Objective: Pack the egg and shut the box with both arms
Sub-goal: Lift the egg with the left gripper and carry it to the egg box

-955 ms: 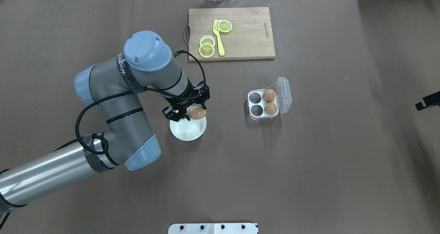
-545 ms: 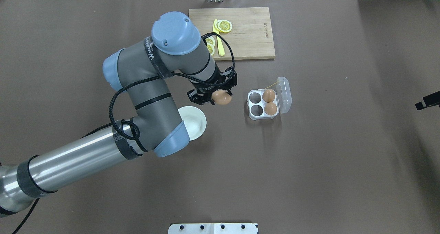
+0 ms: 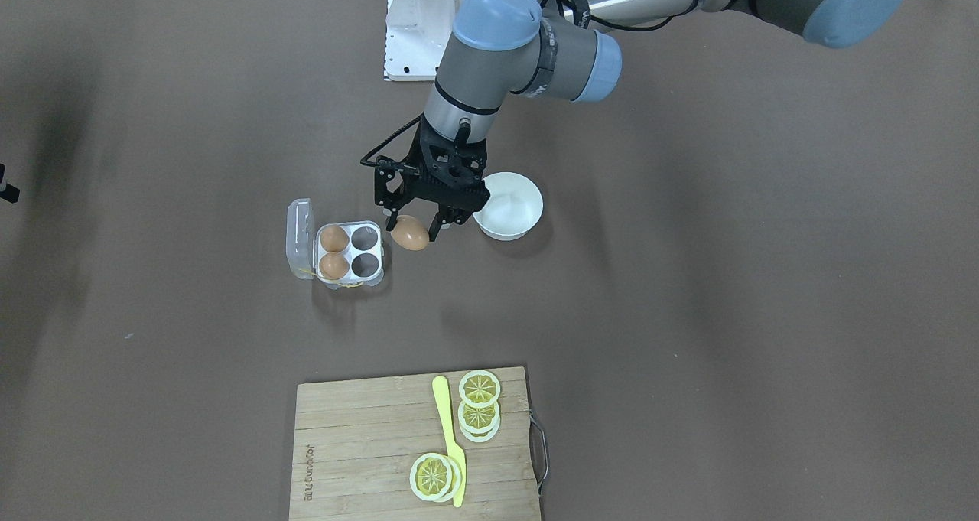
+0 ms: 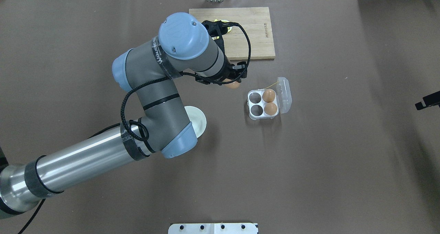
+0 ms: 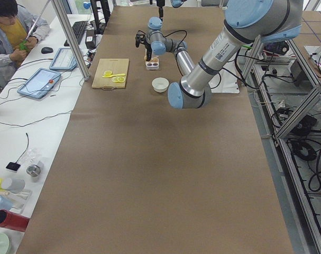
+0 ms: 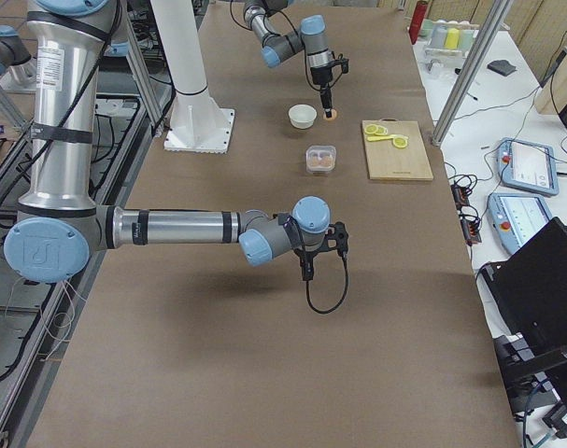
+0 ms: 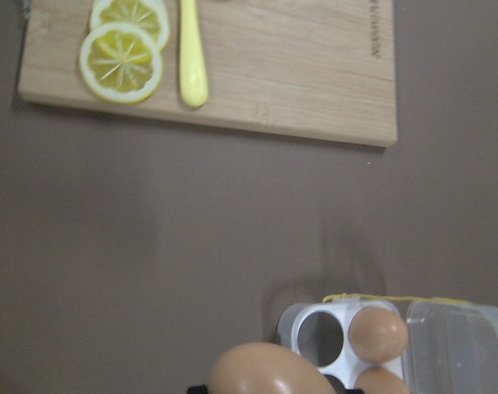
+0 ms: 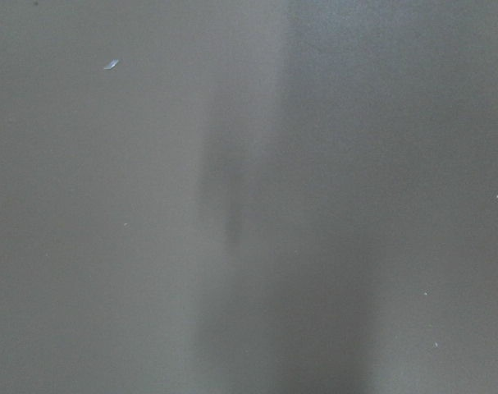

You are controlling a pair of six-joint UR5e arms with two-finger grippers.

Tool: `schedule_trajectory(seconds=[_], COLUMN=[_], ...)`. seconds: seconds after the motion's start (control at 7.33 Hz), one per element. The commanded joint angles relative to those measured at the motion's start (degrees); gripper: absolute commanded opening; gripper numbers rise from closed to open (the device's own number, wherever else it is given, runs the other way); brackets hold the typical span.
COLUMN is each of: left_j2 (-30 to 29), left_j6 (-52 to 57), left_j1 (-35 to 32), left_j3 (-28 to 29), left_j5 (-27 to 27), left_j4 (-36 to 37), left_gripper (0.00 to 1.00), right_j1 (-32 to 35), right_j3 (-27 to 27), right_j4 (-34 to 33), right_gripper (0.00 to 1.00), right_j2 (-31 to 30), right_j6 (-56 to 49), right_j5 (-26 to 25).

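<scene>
My left gripper (image 3: 417, 229) is shut on a light-brown egg (image 3: 411, 233) and holds it above the table, just beside the box (image 3: 372, 278) on its empty-cell side. In the overhead view the egg (image 4: 234, 85) peeks out under the wrist, left of and beyond the box (image 4: 262, 102). The box is open, with its clear lid (image 4: 285, 95) folded out to the right. Two eggs (image 4: 268, 95) fill its right cells and the two left cells are empty. The left wrist view shows the held egg (image 7: 269, 373) and the box (image 7: 314, 316). Only a black part of the right gripper (image 4: 426, 101) shows at the table's right edge.
An empty white bowl (image 3: 528, 223) stands left of the box in the overhead view, partly under my left arm. A wooden cutting board (image 4: 254, 31) with lemon slices (image 3: 479, 389) and a yellow knife (image 3: 447, 437) lies at the far side. A white stand base (image 3: 413, 39) is near the robot.
My left arm has carried the egg from above the bowl to the right and farther away, up to the box's left side. The box and right arm have not moved.
</scene>
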Motion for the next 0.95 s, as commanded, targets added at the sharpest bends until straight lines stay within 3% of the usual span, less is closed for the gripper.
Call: schedule_trajectory(seconds=[0.0,0.14,0.27,0.55,0.82], left_j2=[1.11,0.76,1.45,2.08,1.81], left_j6=[11.82,17.33,27.47,31.34,43.54], left_j1=[5.59,5.69,5.69,11.97,12.90], left_j3=[6.15,5.99,5.99,6.51,6.17], left_j5=[14.77,15.50,19.51,43.07,43.89], left_j4=[-19.76,-20.78,-21.57,-20.97,-20.88], left_gripper=[0.00,0.00,0.00,0.00,0.00], right_j1=[0.03,0.03,0.03,-0.05,0.03], right_j3=[0.33,0.33,0.33,0.33,0.33], right_j4=[-0.09,-0.09,-0.09,-0.09,-0.09], right_gripper=[1.00,1.00,1.00,1.00,1.00], right_j2=[-0.07,-0.07,-0.07,0.01,0.02], right_j6=[0.09,0.09,0.09,0.18,0.61], right_j5=[-0.01,0.07,0.16,0.07,0.16])
